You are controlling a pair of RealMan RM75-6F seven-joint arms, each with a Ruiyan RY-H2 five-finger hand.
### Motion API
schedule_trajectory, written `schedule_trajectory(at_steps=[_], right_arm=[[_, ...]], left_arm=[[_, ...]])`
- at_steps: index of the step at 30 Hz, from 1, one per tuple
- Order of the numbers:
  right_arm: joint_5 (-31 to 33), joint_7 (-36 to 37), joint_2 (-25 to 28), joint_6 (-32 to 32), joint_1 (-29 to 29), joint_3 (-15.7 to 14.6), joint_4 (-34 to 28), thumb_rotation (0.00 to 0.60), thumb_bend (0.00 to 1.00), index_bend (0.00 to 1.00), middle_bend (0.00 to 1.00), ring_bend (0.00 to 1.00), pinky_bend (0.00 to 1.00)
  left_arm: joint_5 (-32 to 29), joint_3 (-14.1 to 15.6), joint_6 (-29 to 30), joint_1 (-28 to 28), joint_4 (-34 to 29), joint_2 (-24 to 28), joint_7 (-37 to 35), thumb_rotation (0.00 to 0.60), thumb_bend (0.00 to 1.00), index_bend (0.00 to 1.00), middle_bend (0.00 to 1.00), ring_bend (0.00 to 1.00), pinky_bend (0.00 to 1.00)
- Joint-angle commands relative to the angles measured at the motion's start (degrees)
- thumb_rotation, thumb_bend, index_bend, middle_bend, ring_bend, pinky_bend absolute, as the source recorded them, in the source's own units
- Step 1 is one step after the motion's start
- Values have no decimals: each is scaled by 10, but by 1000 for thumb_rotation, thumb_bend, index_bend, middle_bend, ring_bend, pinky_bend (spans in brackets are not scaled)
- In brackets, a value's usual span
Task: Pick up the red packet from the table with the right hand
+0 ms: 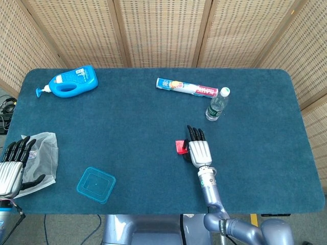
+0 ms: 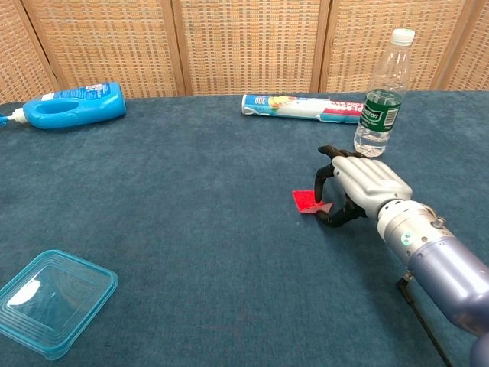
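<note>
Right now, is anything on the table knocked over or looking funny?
Yes: the blue detergent bottle lies on its side near the far left edge. The red packet has one corner lifted where the right hand pinches it.

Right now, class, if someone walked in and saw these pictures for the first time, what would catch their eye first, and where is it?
Probably the red packet, bright against the dark blue table near its middle, with the right hand curled over it, fingertips at its edge. Next, the blue detergent bottle lying at the far left corner, and the clear water bottle standing just beyond the right hand.
</note>
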Motion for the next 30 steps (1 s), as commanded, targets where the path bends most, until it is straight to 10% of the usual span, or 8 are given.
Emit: schedule_trajectory(at_steps=[1,30], right_arm=[[0,-1,0,-1,0,-1,-1,600,501,558,21,0,0],[4,0,0,-4,0,2,-3,600,608,622,74,0,0]], left_arm=[[0,0,0,0,0,0,0,600,194,0,0,0,0],[0,0,1,0,1,0,-3,600,195,0,0,0,0]])
